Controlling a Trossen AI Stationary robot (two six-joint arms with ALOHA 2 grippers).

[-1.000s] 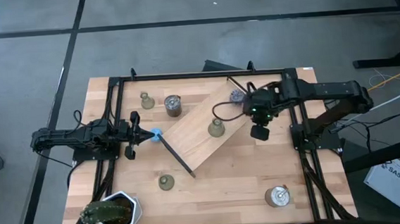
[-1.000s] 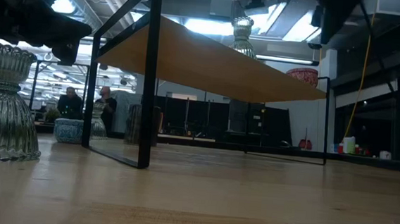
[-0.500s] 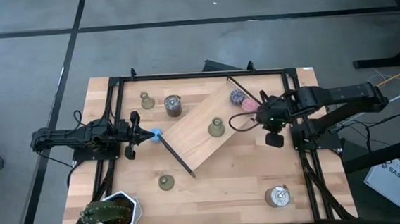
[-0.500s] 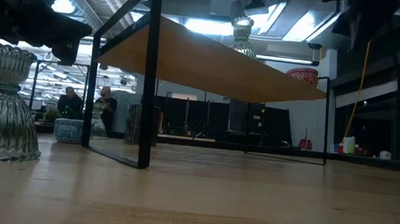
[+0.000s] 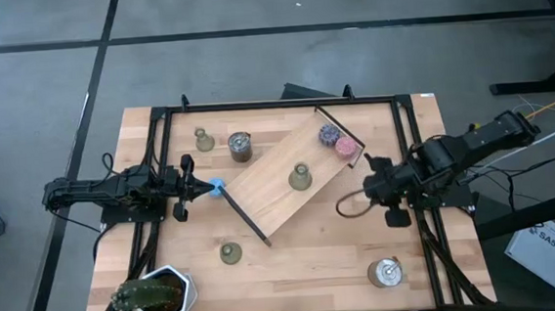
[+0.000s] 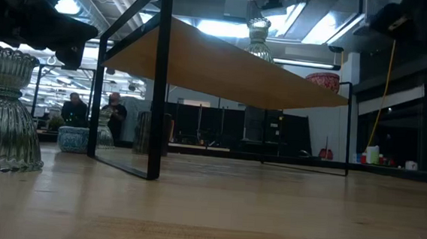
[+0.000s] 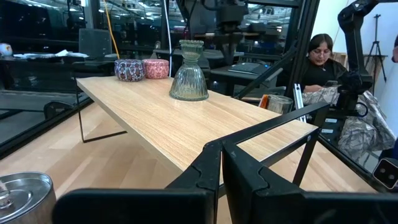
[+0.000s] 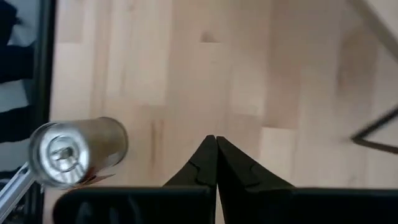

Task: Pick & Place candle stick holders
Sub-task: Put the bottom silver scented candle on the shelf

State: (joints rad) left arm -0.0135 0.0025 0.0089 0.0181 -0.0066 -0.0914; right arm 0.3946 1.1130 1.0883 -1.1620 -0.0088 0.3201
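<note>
Now three candle stick holders are seen on the wooden surface [image 5: 294, 257]. One candle stick holder [image 5: 301, 177] is stood upright on a slanted wooden shelf [image 5: 280, 190] near the middle of the surface. It is seen as ribbed glass in the left wrist view [image 7: 189, 71]. A second candle stick holder [image 5: 203, 139] is placed near the far left corner of the surface, beside a silver tin [image 5: 240, 146]. A third candle stick holder [image 5: 230, 252] is placed nearer the front edge, left of the middle, just off the low corner of the shelf.

Two glittery pucks are kept at the far end of the shelf, a purple puck [image 5: 329, 132] and a pink puck [image 5: 346, 148], side by side. Another silver tin [image 5: 386, 272] is found near the front right corner of the surface. A green spiky plant in a white pot [image 5: 155, 293] is set at the front left corner.

The left claw [image 5: 207, 187] is held at the left side of the surface, just beside a small blue thing [image 5: 217, 187] at the shelf's edge. Its fingers [image 7: 205, 171] are pressed together, clenched on nothing.

The right claw [image 5: 370, 185] is held over the right side of the surface, between the shelf and the right edge. Its fingers [image 8: 208, 165] are pressed together too, and nothing is held. The tin [image 8: 78, 149] is seen below it, well apart.

A person [image 7: 320, 59] is seen in the room behind.
</note>
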